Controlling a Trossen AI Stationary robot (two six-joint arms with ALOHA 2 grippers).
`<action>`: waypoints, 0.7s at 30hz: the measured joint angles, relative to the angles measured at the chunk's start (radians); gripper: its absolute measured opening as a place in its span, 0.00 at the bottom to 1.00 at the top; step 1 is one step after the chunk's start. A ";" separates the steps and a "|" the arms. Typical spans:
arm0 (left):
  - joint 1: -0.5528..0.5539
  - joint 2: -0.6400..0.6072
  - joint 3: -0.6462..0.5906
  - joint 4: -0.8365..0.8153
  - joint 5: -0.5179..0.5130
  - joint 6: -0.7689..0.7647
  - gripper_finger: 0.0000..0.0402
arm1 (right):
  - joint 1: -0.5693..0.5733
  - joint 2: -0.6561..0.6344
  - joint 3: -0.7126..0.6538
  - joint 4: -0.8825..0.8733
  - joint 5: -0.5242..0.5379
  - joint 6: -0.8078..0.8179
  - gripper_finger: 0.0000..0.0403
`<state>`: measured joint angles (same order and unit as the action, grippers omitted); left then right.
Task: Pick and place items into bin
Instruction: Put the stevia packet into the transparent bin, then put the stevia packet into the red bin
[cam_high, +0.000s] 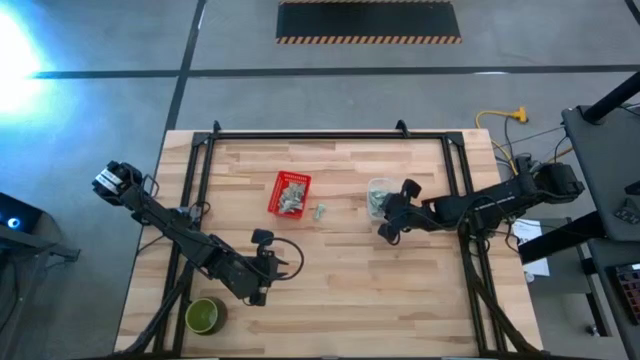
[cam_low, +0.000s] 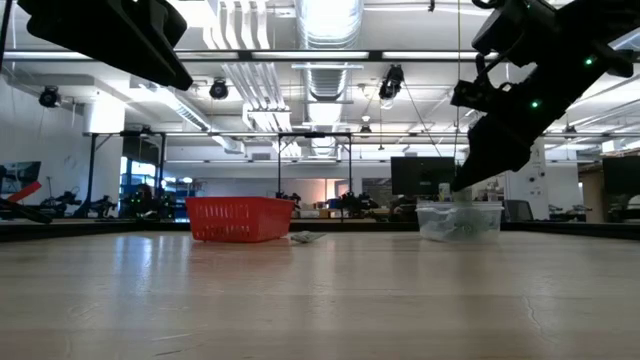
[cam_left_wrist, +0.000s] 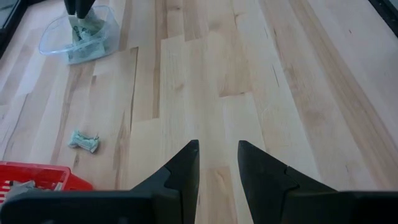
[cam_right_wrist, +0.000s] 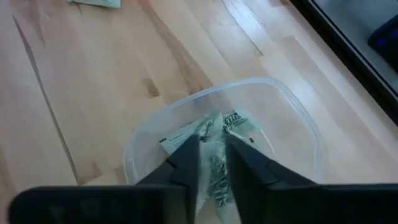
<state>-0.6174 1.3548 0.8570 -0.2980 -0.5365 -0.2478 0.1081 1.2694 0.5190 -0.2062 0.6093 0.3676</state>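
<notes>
Right hand (cam_right_wrist: 213, 163) slightly parted inside clear tub (cam_right_wrist: 298, 118) rim, over packets (cam_right_wrist: 239, 124)

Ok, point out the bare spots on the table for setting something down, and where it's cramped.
Bare wood spans the near middle, between the left gripper and the right gripper. The far strip behind the red basket is bare too. It's crowded between the basket, the loose packet and the clear container, and in the near-left corner by the green bowl.
</notes>
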 joint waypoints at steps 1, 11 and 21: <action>0.000 0.000 0.000 -0.001 0.000 0.000 0.23 | 0.000 0.000 0.000 0.000 0.009 0.000 0.20; 0.003 0.000 0.000 0.000 -0.216 0.044 0.23 | 0.000 -0.017 0.038 0.003 0.060 -0.067 0.45; 0.255 0.063 0.030 0.023 -0.074 0.168 0.23 | 0.006 -0.059 0.148 0.008 0.049 -0.158 0.49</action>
<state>-0.3622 1.4180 0.8871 -0.2745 -0.6103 -0.0795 0.1144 1.2106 0.6670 -0.1984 0.6582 0.2092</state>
